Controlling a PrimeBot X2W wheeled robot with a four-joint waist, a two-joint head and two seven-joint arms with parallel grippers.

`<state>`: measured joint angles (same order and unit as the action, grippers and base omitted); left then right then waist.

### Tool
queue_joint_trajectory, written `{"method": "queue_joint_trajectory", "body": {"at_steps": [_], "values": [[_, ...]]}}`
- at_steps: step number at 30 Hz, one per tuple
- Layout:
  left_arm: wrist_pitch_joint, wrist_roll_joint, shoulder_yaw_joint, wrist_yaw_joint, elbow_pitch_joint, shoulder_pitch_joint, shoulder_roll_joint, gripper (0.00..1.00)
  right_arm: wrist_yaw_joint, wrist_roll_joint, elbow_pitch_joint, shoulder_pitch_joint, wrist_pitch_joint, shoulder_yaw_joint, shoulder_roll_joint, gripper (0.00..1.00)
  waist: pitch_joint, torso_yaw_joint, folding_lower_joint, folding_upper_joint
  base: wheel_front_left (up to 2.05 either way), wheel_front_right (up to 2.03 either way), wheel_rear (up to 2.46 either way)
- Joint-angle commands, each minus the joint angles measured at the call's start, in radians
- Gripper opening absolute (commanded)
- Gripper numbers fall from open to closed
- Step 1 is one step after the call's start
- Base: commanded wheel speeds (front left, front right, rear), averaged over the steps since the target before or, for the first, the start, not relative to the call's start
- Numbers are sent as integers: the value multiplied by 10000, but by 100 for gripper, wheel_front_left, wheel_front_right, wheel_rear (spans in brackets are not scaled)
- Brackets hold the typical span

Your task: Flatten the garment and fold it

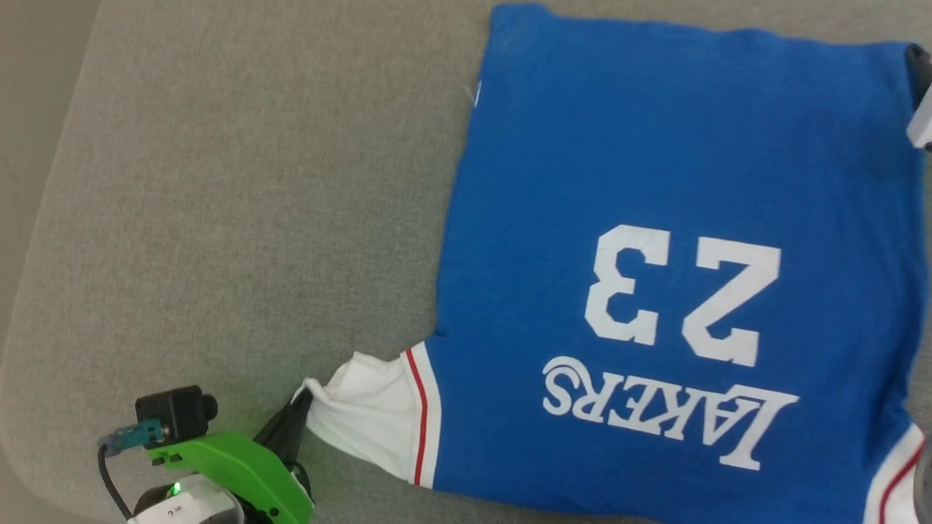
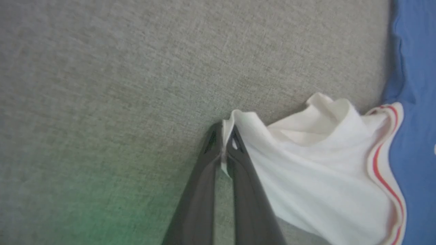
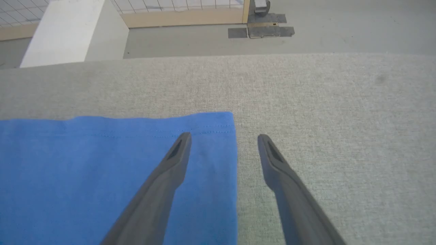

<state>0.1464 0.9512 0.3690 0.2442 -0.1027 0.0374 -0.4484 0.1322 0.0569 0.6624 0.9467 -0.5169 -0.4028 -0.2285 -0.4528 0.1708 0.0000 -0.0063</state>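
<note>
The garment (image 1: 655, 182) is a royal-blue jersey lying mostly flat at the right of the head view, its white "23" and "LAKERS" lettering upside down. Its white sleeve (image 1: 371, 418), edged with a thin red stripe, stretches toward the lower left. My left gripper (image 2: 223, 141) is shut on that sleeve's tip (image 2: 238, 119), with the cloth pinched between the dark fingers. My right gripper (image 3: 223, 139) stands open over the garment's far blue corner (image 3: 211, 126), one finger above the cloth and the other above the bare surface. A second white panel (image 1: 899, 477) shows at the lower right.
Everything lies on a grey woven cushion surface (image 1: 240, 204), wide and bare to the garment's left. Its rounded edge (image 1: 44, 218) runs down the left. Beyond the far edge lie a floor (image 3: 340, 27), a white block (image 3: 61, 30) and a tiled wall base.
</note>
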Motion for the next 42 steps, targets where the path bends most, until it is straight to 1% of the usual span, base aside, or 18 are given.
{"method": "queue_joint_trajectory", "body": {"at_steps": [1,5,6,8,9,10,12,15,18,20,23,26,28,30,33,35,37,42], "values": [[92,-149,75,73,506,-260,147,0,-15,344,67,218,-415,-106,-110,100,-667,479,0,63,0,0,0],[25,-151,111,-1,580,-363,219,0,-15,1074,23,461,-1855,-400,-143,100,-842,598,0,63,0,0,0],[-12,-150,109,-30,626,-388,232,0,-15,1236,-122,520,-2416,-504,-81,100,-899,632,0,63,0,0,0],[-42,-154,115,-51,661,-405,241,0,-15,1315,-285,518,-2902,-580,-13,100,-942,650,0,63,0,0,0],[-57,-154,117,-61,675,-414,246,0,-15,1364,-368,481,-3185,-581,11,78,-960,655,0,63,0,0,0],[-69,-154,118,-67,685,-420,252,0,-15,1407,-448,441,-3399,-570,20,47,-971,656,0,63,0,0,0],[-80,-153,126,-67,709,-425,262,0,-15,1479,-674,321,-3738,-456,25,2,-965,650,0,63,0,0,0],[-74,-158,135,-43,757,-428,258,0,-15,1465,-1111,39,-3883,-305,15,0,-863,612,0,63,0,0,0],[-94,-163,151,-43,802,-439,276,0,-15,1326,-1612,-404,-3120,-48,-75,0,-606,577,0,63,0,0,0],[-127,-156,148,-37,851,-402,288,0,-15,1037,-1934,-842,-2134,92,-61,0,-318,513,0,63,0,0,0],[-120,-135,167,-43,937,-284,256,0,-15,636,-2331,-1802,-243,349,-120,0,222,362,0,63,0,0,0],[-100,-110,142,8,953,-113,178,0,-15,281,-2642,-2849,1549,287,-99,0,871,162,0,63,0,0,0],[-63,-80,123,58,930,57,104,0,-15,75,-2837,-3517,2436,106,3,0,1257,7,0,63,0,0,0],[-29,-34,104,93,895,236,41,0,-15,-65,-2997,-4226,2973,-178,143,0,1681,-161,0,63,0,0,0],[39,26,92,160,822,519,-55,0,-15,-267,-3331,-5302,3241,-686,430,0,2257,-392,0,63,0,0,0],[87,64,70,242,731,726,-125,0,-15,-338,-3638,-6088,3103,-1004,653,0,2569,-550,0,63,0,0,0],[122,84,44,320,625,903,-203,0,-15,-415,-3982,-6825,2755,-1286,914,0,2795,-694,0,63,0,0,0],[198,119,-30,520,324,1255,-370,0,-15,-486,-4965,-8549,1230,-1905,1468,0,3091,-1082,0,63,0,0,0]]}}
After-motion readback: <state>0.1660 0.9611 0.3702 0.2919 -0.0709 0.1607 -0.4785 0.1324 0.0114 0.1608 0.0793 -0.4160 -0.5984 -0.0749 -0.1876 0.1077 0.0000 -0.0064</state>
